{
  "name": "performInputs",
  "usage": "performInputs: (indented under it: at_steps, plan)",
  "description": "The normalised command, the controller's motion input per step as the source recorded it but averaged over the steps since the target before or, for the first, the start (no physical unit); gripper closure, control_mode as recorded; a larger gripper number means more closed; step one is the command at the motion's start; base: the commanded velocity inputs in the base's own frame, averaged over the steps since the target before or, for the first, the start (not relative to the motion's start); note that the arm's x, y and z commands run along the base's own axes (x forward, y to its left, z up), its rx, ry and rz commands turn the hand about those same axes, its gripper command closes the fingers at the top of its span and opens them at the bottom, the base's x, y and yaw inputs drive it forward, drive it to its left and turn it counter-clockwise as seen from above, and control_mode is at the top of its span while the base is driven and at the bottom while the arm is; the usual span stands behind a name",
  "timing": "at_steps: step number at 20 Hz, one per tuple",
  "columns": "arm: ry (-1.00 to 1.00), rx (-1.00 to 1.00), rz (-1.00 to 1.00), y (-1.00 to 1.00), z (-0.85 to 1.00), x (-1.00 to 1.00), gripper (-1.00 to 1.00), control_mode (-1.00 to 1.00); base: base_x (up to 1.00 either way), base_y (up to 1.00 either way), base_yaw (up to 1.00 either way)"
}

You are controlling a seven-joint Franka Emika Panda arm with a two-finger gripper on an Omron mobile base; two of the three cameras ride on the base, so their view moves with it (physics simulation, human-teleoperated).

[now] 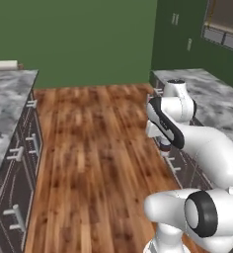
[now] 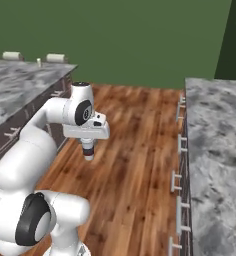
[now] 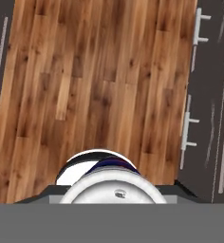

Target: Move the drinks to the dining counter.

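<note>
Carrying a white-topped cup (image 3: 104, 182) in the clenched tool (image 2: 88, 150) above wood floor (image 1: 89, 143); next, reach the dining worktop (image 2: 215, 130).

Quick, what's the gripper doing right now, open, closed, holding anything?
Gripper: closed on the white-topped cup, as far as the hand view shows.

The short cup (image 3: 111, 187) has a round white top. It stands upright right inside the claw (image 2: 88, 150), squeezed between its two fingers, up in the air over the wood floor (image 3: 85, 85).
</note>
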Motion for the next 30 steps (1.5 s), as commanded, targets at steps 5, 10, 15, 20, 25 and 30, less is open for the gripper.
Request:
performInputs:
  at_steps: [5, 10, 15, 20, 25, 30]
  plan:
    - [0.00, 0.00, 0.00, 0.00, 0.00, 0.00, 1.00, 1.00, 1.00, -0.17, 0.00]
    - [0.00, 0.00, 0.00, 0.00, 0.00, 0.00, 1.00, 1.00, 1.00, -0.11, 0.00]
    - [0.00, 0.00, 0.00, 0.00, 0.00, 0.00, 1.00, 1.00, 1.00, -0.04, 0.01]
    - [0.00, 0.00, 0.00, 0.00, 0.00, 0.00, 1.00, 1.00, 1.00, -0.04, 0.03]
    - [0.00, 0.00, 0.00, 0.00, 0.00, 0.00, 1.00, 1.00, 1.00, 0.00, 0.04]
    - [0.00, 0.00, 0.00, 0.00, 0.00, 0.00, 1.00, 1.00, 1.00, 0.00, 0.06]
